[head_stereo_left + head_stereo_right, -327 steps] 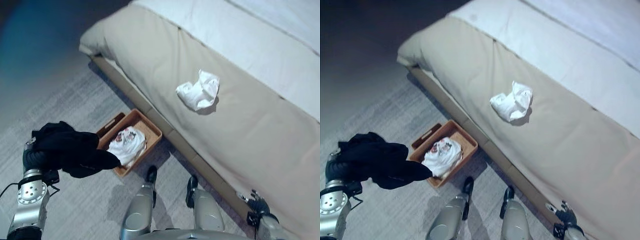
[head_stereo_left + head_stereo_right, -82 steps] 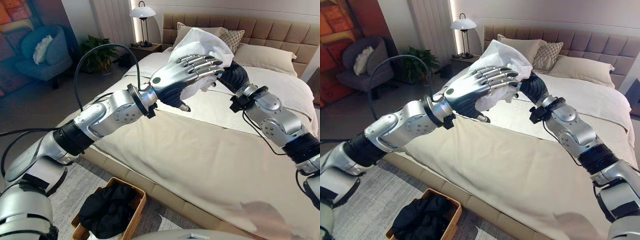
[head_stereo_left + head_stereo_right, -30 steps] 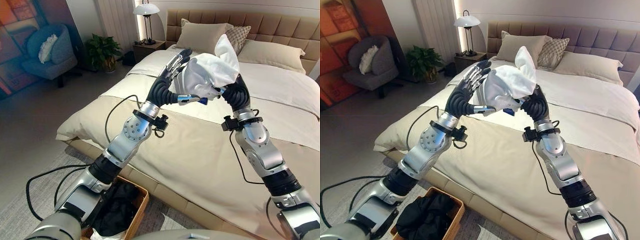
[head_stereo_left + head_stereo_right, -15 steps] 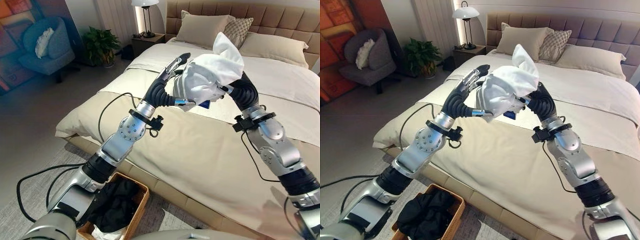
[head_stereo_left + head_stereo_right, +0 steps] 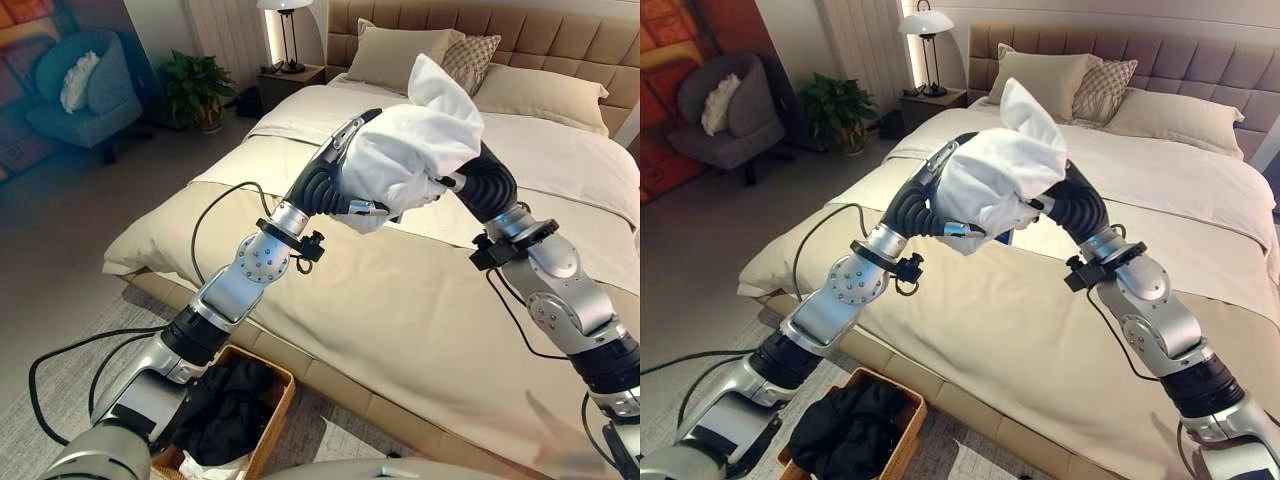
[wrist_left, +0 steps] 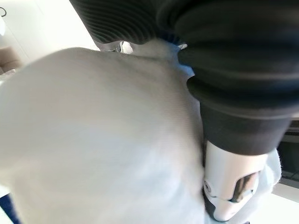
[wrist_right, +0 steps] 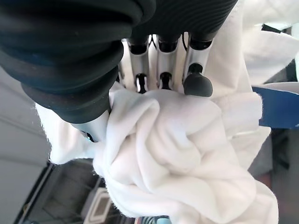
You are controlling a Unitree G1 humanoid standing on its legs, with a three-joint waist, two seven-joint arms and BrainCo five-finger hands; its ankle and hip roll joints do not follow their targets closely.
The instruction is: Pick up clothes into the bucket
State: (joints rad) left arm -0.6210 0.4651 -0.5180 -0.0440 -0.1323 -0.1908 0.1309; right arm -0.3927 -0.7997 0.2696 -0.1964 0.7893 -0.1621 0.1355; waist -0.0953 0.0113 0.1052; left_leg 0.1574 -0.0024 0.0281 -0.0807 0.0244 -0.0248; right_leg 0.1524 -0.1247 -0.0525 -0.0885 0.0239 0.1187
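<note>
A white garment (image 5: pixel 415 150) is held up in the air over the bed (image 5: pixel 420 310), between my two hands. My right hand (image 7: pixel 161 79) is shut on it, fingers and thumb curled into the bunched cloth. From the other side my left hand (image 5: pixel 335 172) presses against the garment with straight fingers, mostly draped by it, its thumb (image 6: pixel 229 186) lying under the cloth. Down by the bed's near side, on the floor, stands a brown basket (image 5: pixel 272 376) with a black garment (image 5: pixel 228 410) heaped in it and a bit of white cloth (image 5: pixel 205 466) beneath.
Pillows (image 5: pixel 400 55) lean on the tufted headboard. A lamp (image 5: pixel 925 25) stands on a nightstand, with a potted plant (image 5: pixel 190 85) and an armchair (image 5: pixel 75 90) to the left. A grey rug (image 5: pixel 60 430) lies under the basket.
The black garment went from my left hand into the basket, and the white garment came off the bed. In the last second the cloth has settled over my left fingers and both hands have stayed at about the same height.
</note>
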